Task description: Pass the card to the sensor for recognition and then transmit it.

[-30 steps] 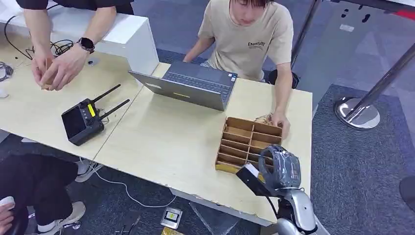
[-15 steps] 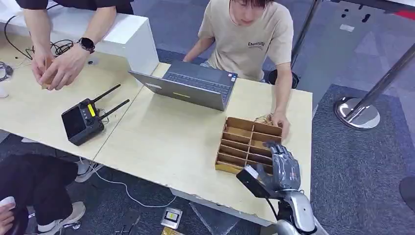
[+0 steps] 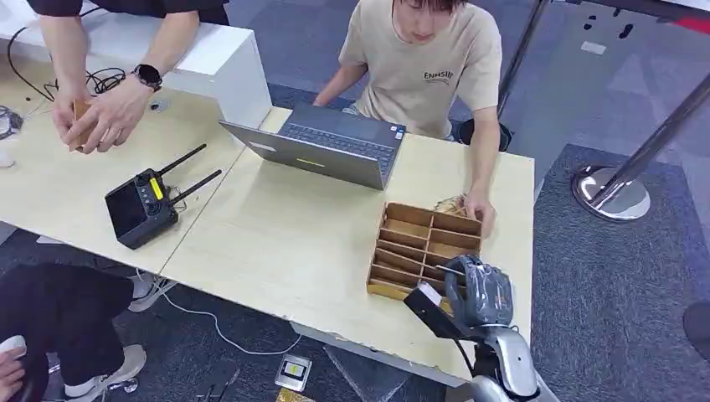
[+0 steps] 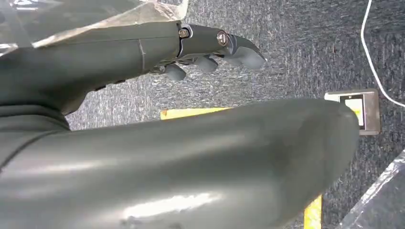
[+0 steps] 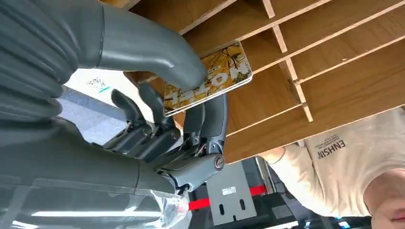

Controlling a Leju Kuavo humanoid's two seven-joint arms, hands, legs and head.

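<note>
Card pinched in right robot hand, over wooden organizer

Right hand, fingers spread a moment ago, now curled around the card.

In the head view the right hand covers the card and the near corner of the wooden divider tray. In the right wrist view its thumb hides part of the card. The left hand is partly blocked by the arm's cover.
</note>
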